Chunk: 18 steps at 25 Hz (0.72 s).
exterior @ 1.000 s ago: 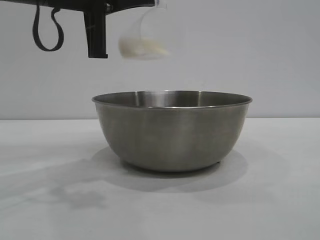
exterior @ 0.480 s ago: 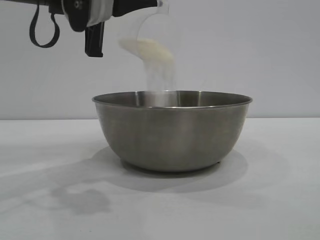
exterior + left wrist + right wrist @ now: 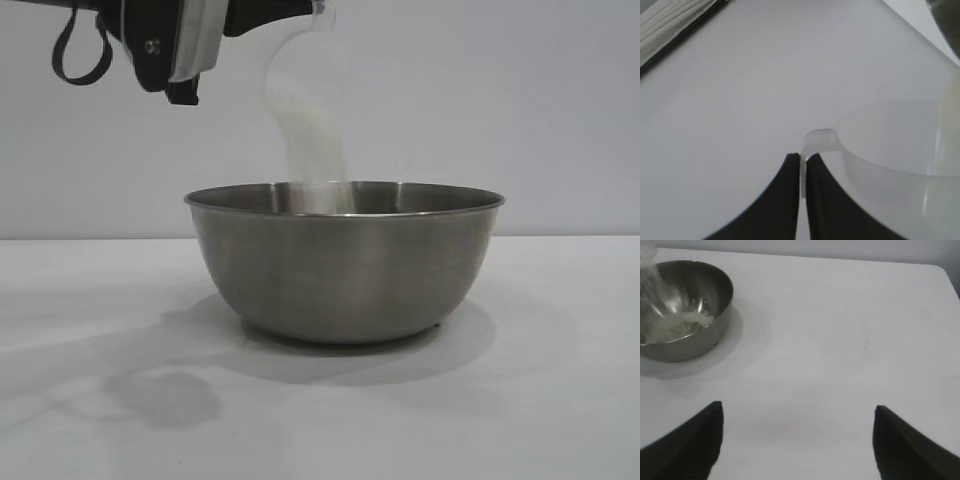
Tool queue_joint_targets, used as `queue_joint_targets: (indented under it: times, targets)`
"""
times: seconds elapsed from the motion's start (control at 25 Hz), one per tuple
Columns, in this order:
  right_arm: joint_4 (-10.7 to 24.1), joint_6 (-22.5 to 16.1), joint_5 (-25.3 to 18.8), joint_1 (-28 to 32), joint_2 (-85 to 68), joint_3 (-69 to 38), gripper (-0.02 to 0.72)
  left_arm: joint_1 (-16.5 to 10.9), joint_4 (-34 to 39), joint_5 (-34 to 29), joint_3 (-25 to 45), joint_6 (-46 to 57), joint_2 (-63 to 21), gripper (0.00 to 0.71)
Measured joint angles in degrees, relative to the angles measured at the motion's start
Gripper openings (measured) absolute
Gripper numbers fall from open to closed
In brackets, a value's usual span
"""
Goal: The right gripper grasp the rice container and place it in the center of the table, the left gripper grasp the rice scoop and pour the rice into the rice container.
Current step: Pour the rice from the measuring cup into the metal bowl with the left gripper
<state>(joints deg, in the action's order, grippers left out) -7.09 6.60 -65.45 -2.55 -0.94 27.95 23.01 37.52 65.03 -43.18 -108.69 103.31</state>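
The rice container [image 3: 345, 265], a wide steel bowl, stands on the white table [image 3: 560, 400]. My left gripper [image 3: 802, 159] is shut on the handle of the rice scoop [image 3: 890, 145], a clear plastic cup, held tilted high above the bowl's left half [image 3: 300, 40]. Rice [image 3: 315, 140] streams from the scoop into the bowl. In the right wrist view the bowl [image 3: 715, 295] holds a patch of rice [image 3: 675, 325]. My right gripper [image 3: 797, 412] is open and empty, well away from the bowl over bare table.
The table's far edge and rounded corner [image 3: 940, 270] show in the right wrist view. A dark-edged slatted surface [image 3: 670, 25] lies beyond the table in the left wrist view. A black cable loop [image 3: 80, 55] hangs from the left arm.
The left gripper has rolled and tipped the scoop further. The rice went from resting in the scoop to falling in a stream into the bowl. The bowl has not moved.
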Motion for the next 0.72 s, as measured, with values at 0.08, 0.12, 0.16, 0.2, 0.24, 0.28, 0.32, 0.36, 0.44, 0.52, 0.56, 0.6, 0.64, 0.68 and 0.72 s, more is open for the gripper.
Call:
queue_joint_targets:
  times: [0.08,0.12,0.16,0.2,0.24,0.28,0.32,0.36,0.44,0.52,0.56,0.6,0.64,0.68,0.72]
  targets:
    - [0.00,0.00,0.00,0.00,0.00,0.00,0.526,0.00,0.00,0.00,0.00,-2.88,0.00,0.000]
    - [0.00,0.00,0.00,0.00,0.00,0.00,0.526,0.00,0.00,0.00,0.00,-4.06,0.00,0.000]
    - [0.00,0.00,0.00,0.00,0.00,0.00,0.526,0.00,0.00,0.00,0.00,-5.23,0.00,0.000]
    - [0.00,0.00,0.00,0.00,0.00,0.00,0.526,0.00,0.11,0.00,0.00,-5.67,0.00,0.000]
    - [0.00,0.00,0.00,0.00,0.00,0.00,0.526,0.00,0.21,0.00,0.00,-6.32,0.00,0.000]
    - [0.00,0.00,0.00,0.00,0.00,0.00,0.526,0.00,0.33,0.00,0.00,-7.14,0.00,0.000]
    - [0.00,0.00,0.00,0.00,0.00,0.00,0.526,0.00,0.56,0.00,0.00,-7.92,0.00,0.000]
    - [0.00,0.00,0.00,0.00,0.00,0.00,0.526,0.00,0.82,0.00,0.00,-8.59,0.00,0.000]
    - [0.00,0.00,0.00,0.00,0.00,0.00,0.526,0.00,0.91,0.00,0.00,-9.10,0.00,0.000]
    - [0.00,0.00,0.00,0.00,0.00,0.00,0.526,0.00,0.91,0.08,0.00,-9.39,0.00,0.000]
    - [0.00,0.00,0.00,0.00,0.00,0.00,0.526,0.00,0.91,0.08,0.00,-9.39,0.00,0.000]
    - [0.00,0.00,0.00,0.00,0.00,0.00,0.526,0.00,0.91,0.08,0.00,-9.39,0.00,0.000]
    - [0.00,0.00,0.00,0.00,0.00,0.00,0.526,0.00,0.91,0.08,0.00,-9.39,0.00,0.000]
    - [0.00,0.00,0.00,0.00,0.00,0.00,0.526,0.00,0.95,0.08,0.00,-9.39,0.00,0.000]
    - [0.00,0.00,0.00,0.00,0.00,0.00,0.526,0.00,1.05,0.08,0.00,-9.39,0.00,0.000]
